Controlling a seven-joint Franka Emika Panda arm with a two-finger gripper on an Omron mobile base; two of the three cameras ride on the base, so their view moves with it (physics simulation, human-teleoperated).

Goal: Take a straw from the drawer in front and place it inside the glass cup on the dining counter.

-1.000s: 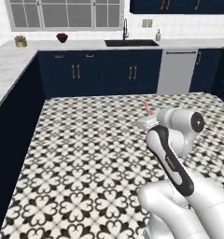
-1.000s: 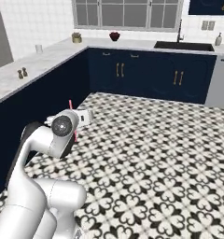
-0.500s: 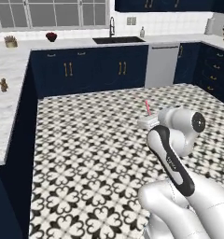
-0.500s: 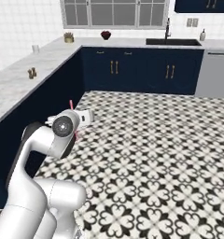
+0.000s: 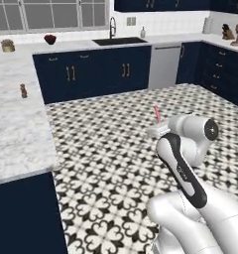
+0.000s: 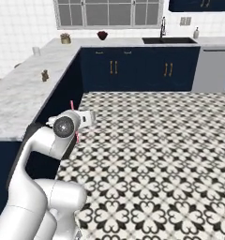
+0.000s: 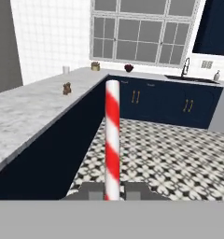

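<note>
One straw (image 7: 112, 140), striped red and white, stands upright in the lower middle of the hand view, pinched around its middle between the two dark fingers (image 7: 92, 191), which are closed on it. In the left base view it shows as a short pink-red tip (image 5: 157, 113) rising above the gripper (image 5: 158, 130) at centre right; in the right base view a sliver of it (image 6: 71, 104) pokes up at the left beside the arm's wrist. Judged by its look, the straw is very light and stiff but thin and smooth, so it could slip or pivot in the hold; gripping it near the middle, as here, leaves a free length to lower into a cup, though the top may sway. The dining counter's marble surface (image 7: 34, 107) runs along the left of the hand view, with a small brown shaker (image 7: 66, 88) on it and a pale cup-like thing (image 7: 66, 69) farther back; I cannot tell whether that is the glass cup. A small plant pot (image 7: 95, 66) and a dark red bowl (image 7: 129, 68) sit near the window at the upper middle, and a sink tap (image 7: 185, 67) at the upper right. Patterned floor tiles (image 5: 106, 144) lie open between arm and surface; the navy base wall (image 7: 53, 158) is the nearest thing to clear.
</note>
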